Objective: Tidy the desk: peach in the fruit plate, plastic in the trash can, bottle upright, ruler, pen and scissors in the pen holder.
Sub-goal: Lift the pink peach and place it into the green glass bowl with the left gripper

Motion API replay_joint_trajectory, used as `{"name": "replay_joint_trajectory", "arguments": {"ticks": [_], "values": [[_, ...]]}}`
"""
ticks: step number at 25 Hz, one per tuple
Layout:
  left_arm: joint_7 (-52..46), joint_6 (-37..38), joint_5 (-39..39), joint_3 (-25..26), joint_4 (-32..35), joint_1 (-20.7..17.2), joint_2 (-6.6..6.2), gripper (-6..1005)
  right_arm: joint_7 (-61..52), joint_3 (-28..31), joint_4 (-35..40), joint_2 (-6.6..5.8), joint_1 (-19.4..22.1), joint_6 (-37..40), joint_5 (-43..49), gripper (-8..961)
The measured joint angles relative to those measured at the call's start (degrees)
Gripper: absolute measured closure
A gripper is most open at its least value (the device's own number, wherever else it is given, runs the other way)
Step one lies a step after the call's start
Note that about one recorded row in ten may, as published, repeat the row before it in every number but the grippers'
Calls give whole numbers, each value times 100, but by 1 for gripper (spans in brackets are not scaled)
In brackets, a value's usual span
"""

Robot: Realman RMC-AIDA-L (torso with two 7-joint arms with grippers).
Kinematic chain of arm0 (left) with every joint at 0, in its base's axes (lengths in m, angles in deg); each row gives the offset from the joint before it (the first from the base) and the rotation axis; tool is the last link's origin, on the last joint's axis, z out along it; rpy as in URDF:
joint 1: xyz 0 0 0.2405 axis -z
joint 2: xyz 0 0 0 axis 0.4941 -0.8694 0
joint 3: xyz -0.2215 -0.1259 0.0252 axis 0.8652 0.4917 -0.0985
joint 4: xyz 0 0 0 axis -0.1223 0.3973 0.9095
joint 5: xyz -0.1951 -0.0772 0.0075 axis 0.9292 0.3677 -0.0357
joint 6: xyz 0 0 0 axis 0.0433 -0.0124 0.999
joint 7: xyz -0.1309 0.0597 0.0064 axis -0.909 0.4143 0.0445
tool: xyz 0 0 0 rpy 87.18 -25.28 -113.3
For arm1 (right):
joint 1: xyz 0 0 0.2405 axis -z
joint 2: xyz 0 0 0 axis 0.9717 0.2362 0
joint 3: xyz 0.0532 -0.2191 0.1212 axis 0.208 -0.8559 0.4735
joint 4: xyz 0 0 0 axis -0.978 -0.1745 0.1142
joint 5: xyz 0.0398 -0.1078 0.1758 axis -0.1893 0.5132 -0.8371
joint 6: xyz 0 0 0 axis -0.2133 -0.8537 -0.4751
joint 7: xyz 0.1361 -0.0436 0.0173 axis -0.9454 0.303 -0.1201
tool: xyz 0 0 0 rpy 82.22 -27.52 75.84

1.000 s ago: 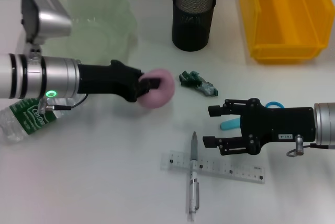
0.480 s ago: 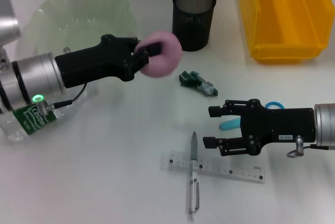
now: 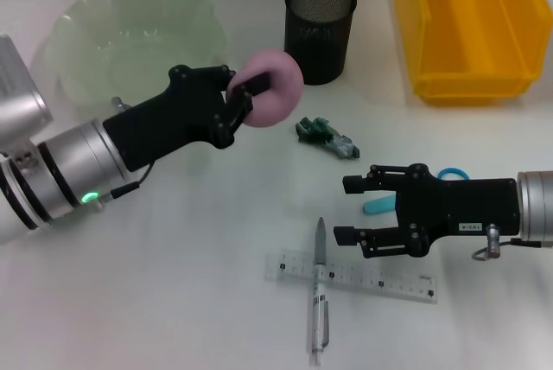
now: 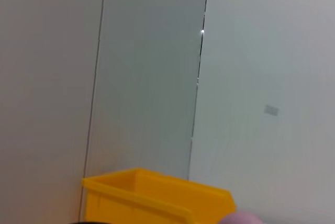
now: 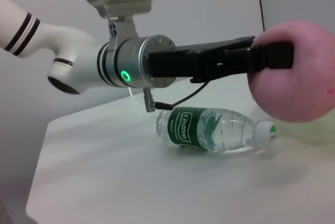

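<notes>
Left claw [image 3: 244,93]: clamped on the peach [image 3: 275,88], held above the table [image 3: 173,283].
Plate [image 3: 78,24]: just behind and left of this claw.
Holder [image 3: 320,31]: just beyond the peach.
Right claw [image 3: 347,210]: fingers spread, holding nothing, low over the table.
Scissors [image 3: 449,175]: partly under it.
Ruler [image 3: 380,278], pen [image 3: 319,301]: near its fingertips, crossing.
Plastic [image 3: 328,137]: between the claws.
Bottle [image 5: 214,129]: lying on its side.

Pink peach [image 3: 273,91] held aloft beside plate [image 3: 130,37]
</notes>
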Motion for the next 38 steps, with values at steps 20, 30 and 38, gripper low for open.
{"name": "replay_joint_trajectory", "arguments": {"ticks": [20,30,38], "values": [[232,-443,497,14,-137,141,5,948,-1,45,3,25,-6,-15,-3,176],[786,-2373,2676,18,-120,271,5,948,-11,47,3,36,-6,-14,-17,177],[841,-2731,2917,17,-125,329,5,949,-36,53,55,39,-6,-14,-18,177]]}}
